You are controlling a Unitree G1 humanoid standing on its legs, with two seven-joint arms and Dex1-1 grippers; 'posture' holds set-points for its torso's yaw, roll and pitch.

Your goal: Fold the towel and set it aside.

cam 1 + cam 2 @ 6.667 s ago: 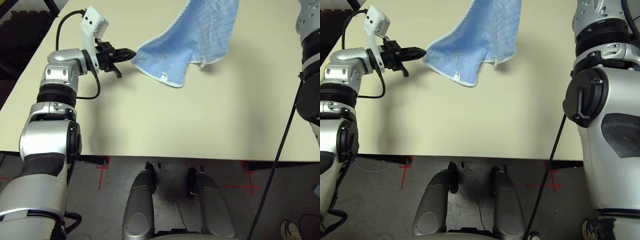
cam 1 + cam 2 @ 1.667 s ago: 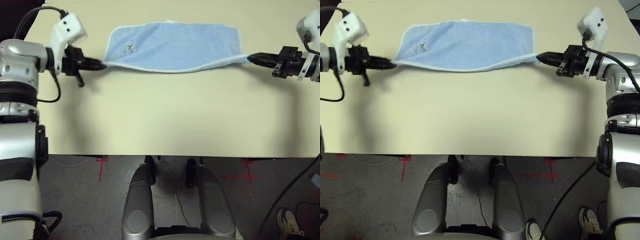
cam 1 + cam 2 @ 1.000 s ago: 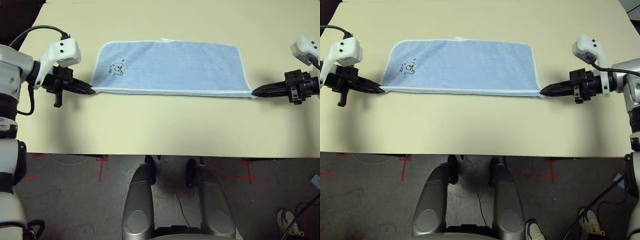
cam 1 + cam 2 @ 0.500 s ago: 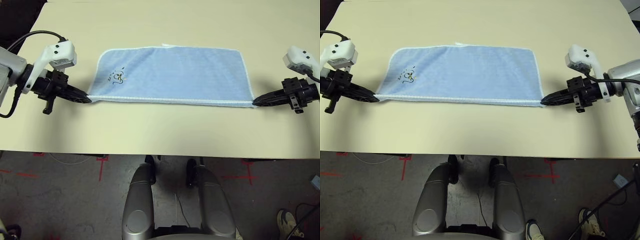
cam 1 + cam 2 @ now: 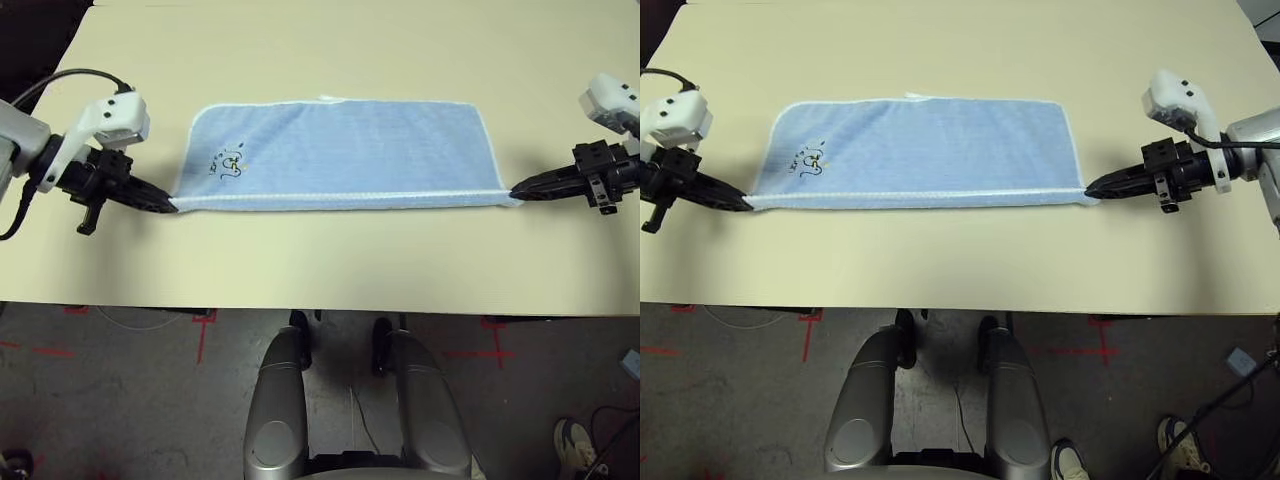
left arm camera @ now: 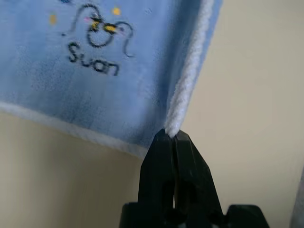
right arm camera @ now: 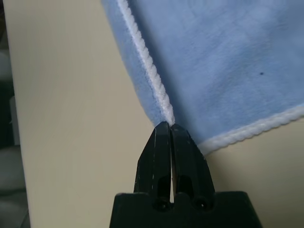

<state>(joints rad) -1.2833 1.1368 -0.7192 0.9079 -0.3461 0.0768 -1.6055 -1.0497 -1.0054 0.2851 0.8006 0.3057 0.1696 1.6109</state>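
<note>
Since 6.7 s earlier: towel (image 5: 340, 152) went from dangling bunched to stretched flat and wide across the tabletop (image 5: 320, 260) | left claw (image 5: 172, 207) pinched its near-left corner, fingers pressed together | right claw (image 5: 514, 191) pinched its near-right corner likewise | embroidered figure (image 5: 229, 163) lay face up toward the left end

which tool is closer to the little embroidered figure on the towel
Left. The left tool pinches the towel corner at the end bearing the embroidered figure, just beside it. The right tool pinches the opposite end, a full towel-length away.
</note>
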